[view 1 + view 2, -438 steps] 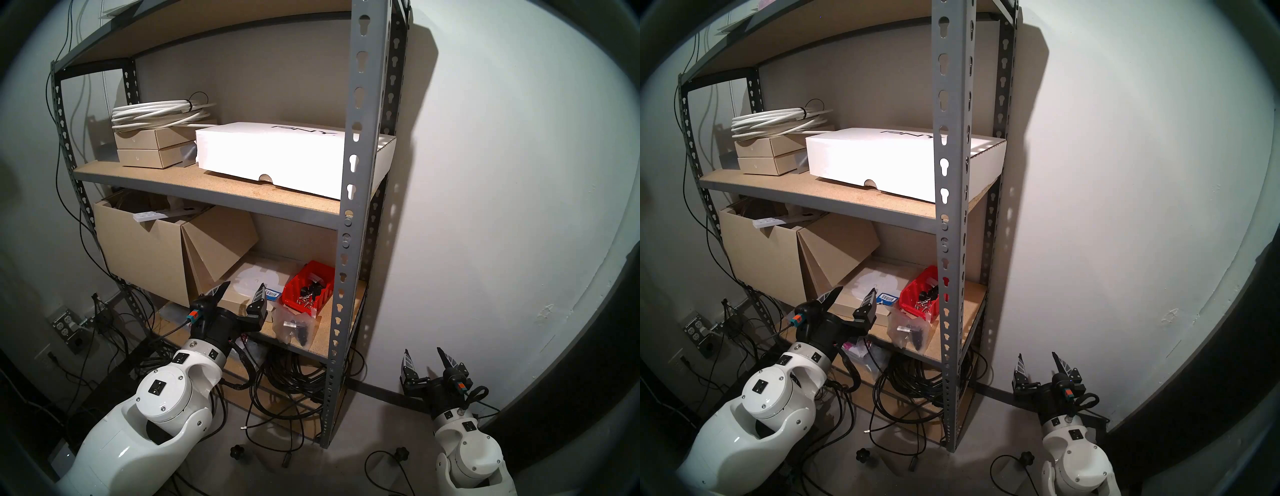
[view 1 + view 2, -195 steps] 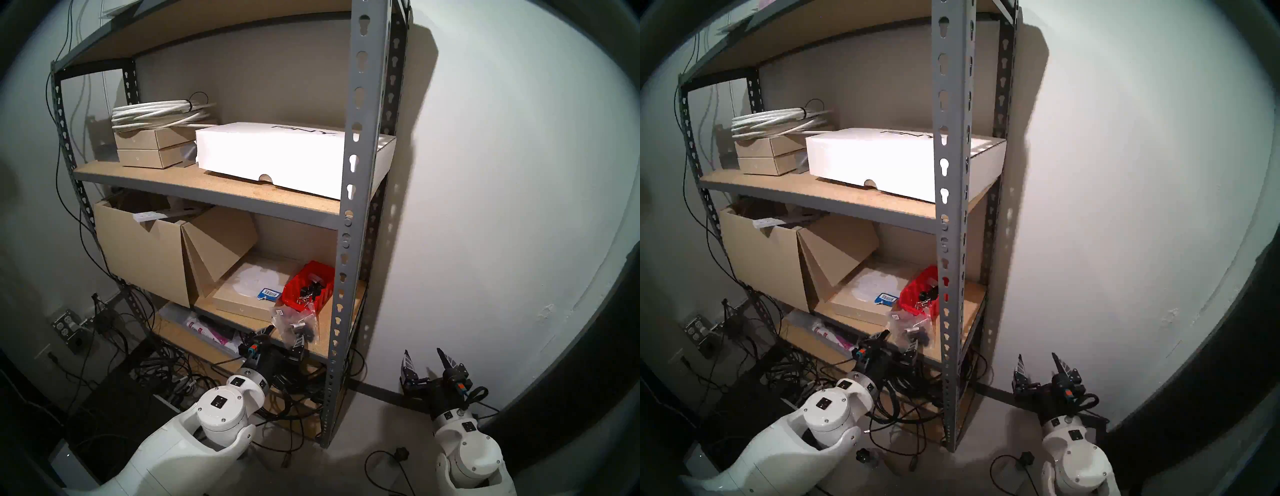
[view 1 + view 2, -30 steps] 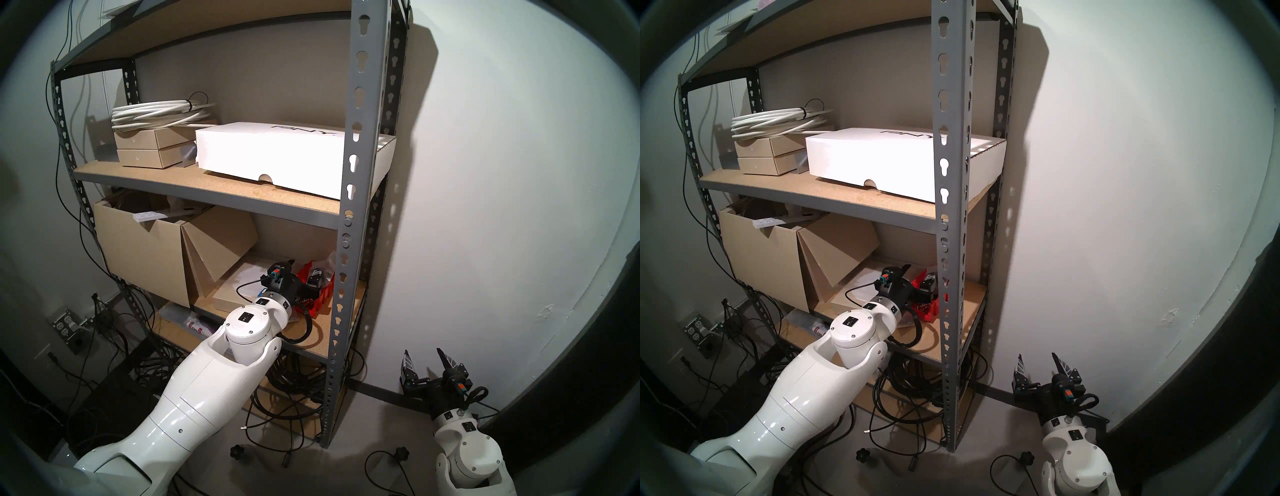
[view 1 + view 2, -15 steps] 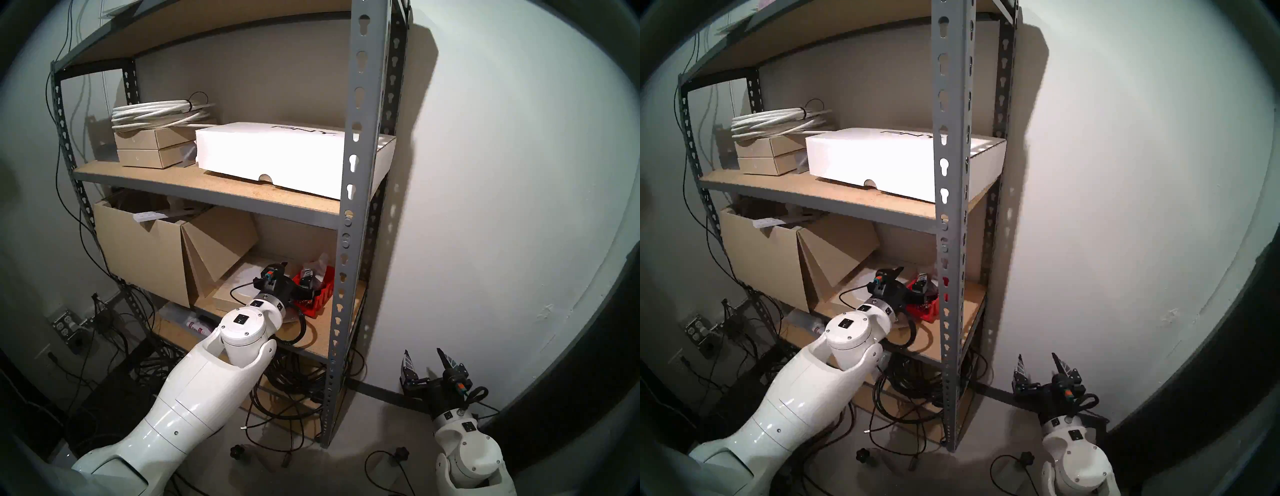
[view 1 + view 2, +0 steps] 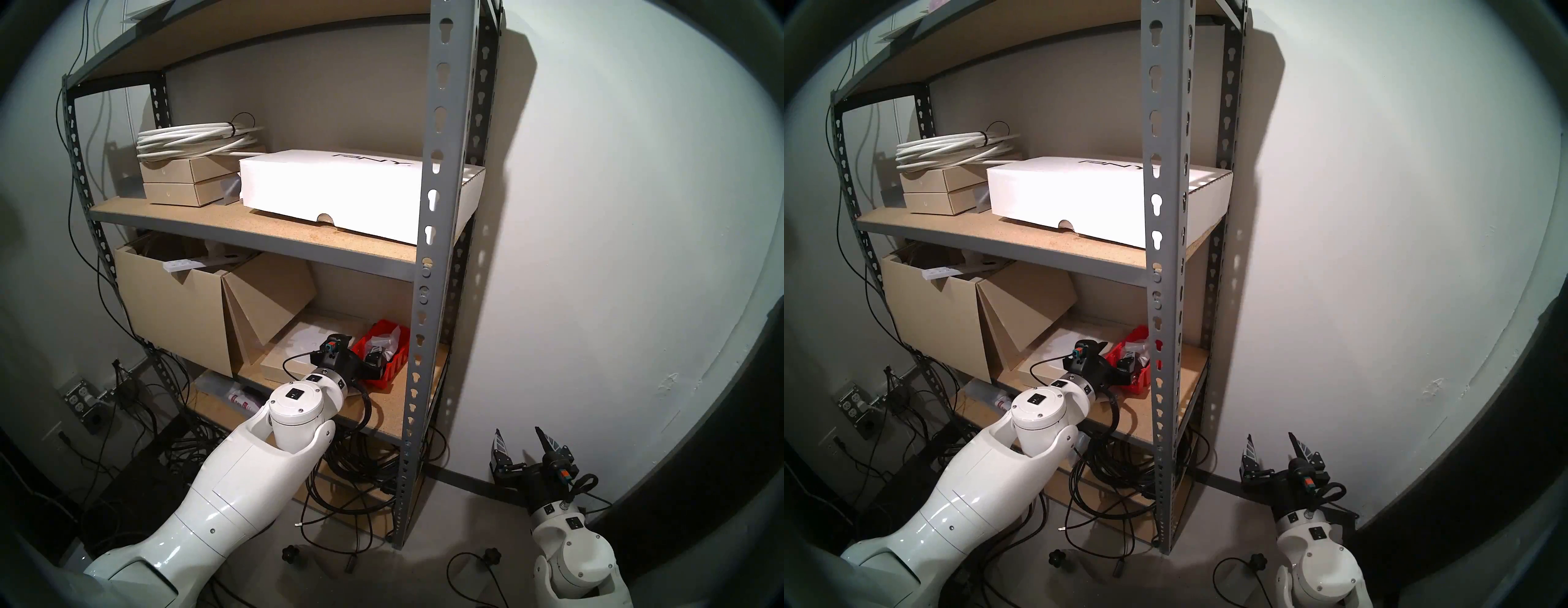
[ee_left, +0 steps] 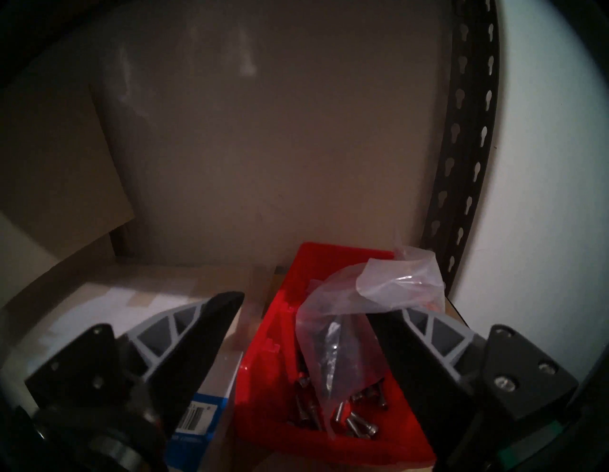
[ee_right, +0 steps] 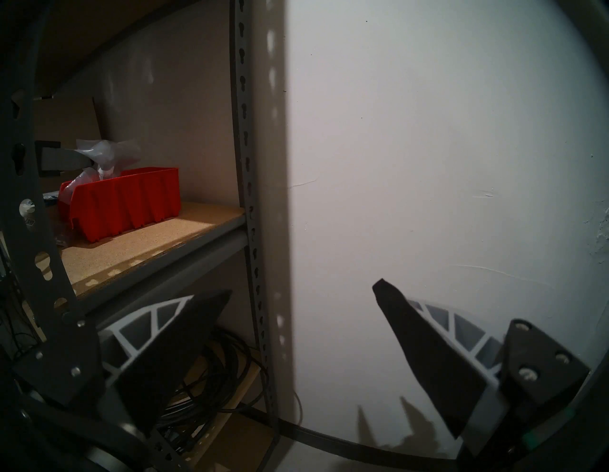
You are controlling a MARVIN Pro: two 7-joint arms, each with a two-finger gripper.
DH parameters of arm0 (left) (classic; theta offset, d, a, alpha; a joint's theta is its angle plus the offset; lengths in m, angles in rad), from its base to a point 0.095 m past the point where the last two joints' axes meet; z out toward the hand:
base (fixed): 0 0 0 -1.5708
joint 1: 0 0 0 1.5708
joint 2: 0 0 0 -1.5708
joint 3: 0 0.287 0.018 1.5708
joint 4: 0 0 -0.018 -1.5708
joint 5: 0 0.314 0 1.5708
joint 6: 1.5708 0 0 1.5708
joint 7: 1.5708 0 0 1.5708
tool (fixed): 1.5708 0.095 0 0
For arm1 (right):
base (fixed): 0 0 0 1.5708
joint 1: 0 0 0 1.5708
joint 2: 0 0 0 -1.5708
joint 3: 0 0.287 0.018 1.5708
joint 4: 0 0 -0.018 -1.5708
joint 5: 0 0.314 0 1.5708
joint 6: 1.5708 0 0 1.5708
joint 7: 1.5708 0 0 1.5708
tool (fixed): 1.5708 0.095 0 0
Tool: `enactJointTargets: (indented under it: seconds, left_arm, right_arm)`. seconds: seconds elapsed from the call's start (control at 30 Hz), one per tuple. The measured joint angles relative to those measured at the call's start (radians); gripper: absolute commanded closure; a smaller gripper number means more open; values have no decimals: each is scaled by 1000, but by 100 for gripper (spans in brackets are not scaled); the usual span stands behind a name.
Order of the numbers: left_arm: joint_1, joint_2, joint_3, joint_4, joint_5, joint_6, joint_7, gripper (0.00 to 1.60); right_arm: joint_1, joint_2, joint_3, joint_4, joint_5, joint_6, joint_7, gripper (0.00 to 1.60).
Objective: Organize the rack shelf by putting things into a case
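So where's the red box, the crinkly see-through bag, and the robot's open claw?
red bin [image 6: 329, 263], left wrist view, on its far wall.
clear plastic bag [image 6: 400, 280], left wrist view, on its crumpled top.
left gripper [image 6: 304, 305], left wrist view, in the gap between its open fingertips.

I see the red plastic bin [image 6: 260, 379], with ribbed, slotted sides, standing upright on the tan particleboard shelf [image 7: 138, 244], close to the rack's rear right upright. The clear plastic bag [image 6: 346, 316] of small black parts lies crumpled inside the bin, its top rising above the rim, over loose screws on the floor.
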Motion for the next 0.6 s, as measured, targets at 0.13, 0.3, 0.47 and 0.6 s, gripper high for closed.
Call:
enactJointTargets:
  seconds: [0.13, 0.3, 0.47, 0.6]
  left_arm:
    - [-4, -2, 6, 13, -1, 0, -5, 27]
    - [4, 3, 5, 7, -2, -5, -9, 24]
    - [37, 24, -9, -40, -8, -9, -10, 24]
    - [73, 45, -23, -86, -17, -13, -10, 24]
  right_arm:
    - [0, 0, 0, 0, 0, 0, 0, 0]
    - [0, 0, 0, 0, 0, 0, 0, 0]
    - [0, 0, 0, 0, 0, 0, 0, 0]
    - [0, 0, 0, 0, 0, 0, 0, 0]
